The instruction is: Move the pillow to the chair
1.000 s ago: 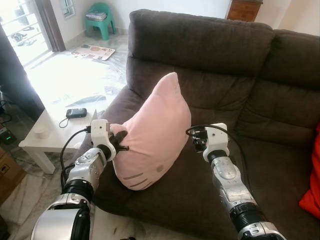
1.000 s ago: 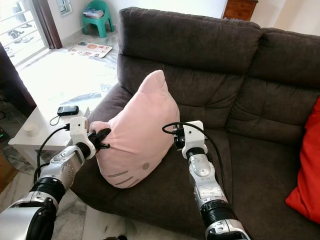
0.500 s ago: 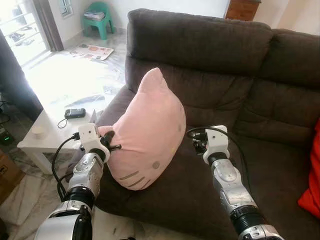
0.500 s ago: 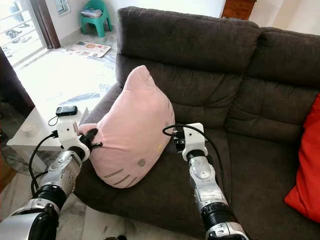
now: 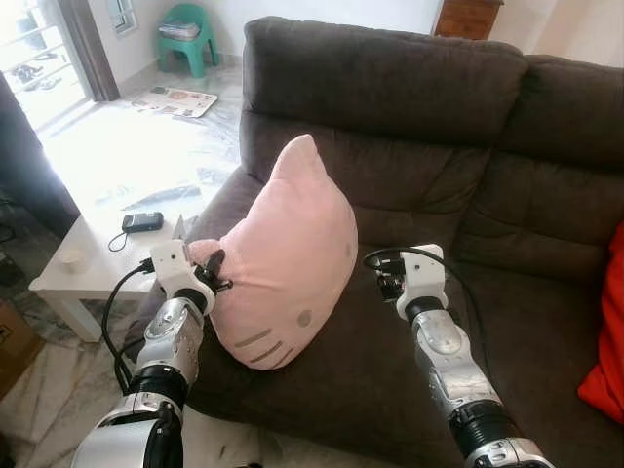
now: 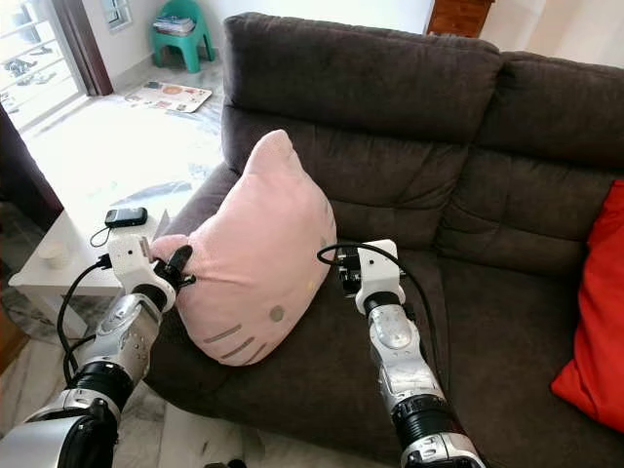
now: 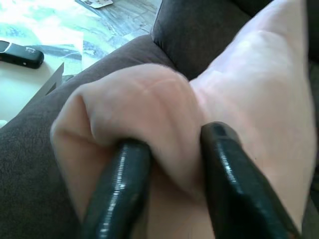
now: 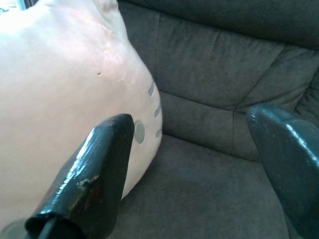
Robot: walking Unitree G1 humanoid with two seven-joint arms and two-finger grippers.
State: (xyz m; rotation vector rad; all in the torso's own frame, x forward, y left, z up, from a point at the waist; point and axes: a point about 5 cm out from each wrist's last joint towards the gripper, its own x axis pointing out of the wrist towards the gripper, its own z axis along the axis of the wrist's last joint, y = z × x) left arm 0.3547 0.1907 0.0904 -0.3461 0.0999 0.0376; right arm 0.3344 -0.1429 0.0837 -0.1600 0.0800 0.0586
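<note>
Since a second ago the pink pillow (image 5: 288, 258) has shifted toward the robot's left along the sofa (image 5: 429, 127) and now stands more upright at the left end of the seat, its pointed ear uppermost. Its face side shows a small oval nose and short whisker stitches; the lower edge rests in view on the seat cushion, and no label or writing can be read on it. The left gripper (image 7: 169, 174) has its jaws pinching a bunched corner of the pillow, the plush folded between the two black fingers (image 7: 117, 189). The right gripper (image 8: 194, 164) stays just beside the pillow's right flank, jaws spread wide, one finger next to the fabric and the other over the dark cushion; whether the near finger touches cannot be told. A red cushion (image 6: 595, 312) is cut off at the right edge. Left of the sofa stands a white bench (image 5: 73, 283) carrying a dark phone (image 5: 142, 221) with a cable and a small cup (image 5: 71, 259). A green chair (image 5: 188, 34) stands far off, partly cropped, beside papers on the floor (image 5: 176, 99), their print illegible.
</note>
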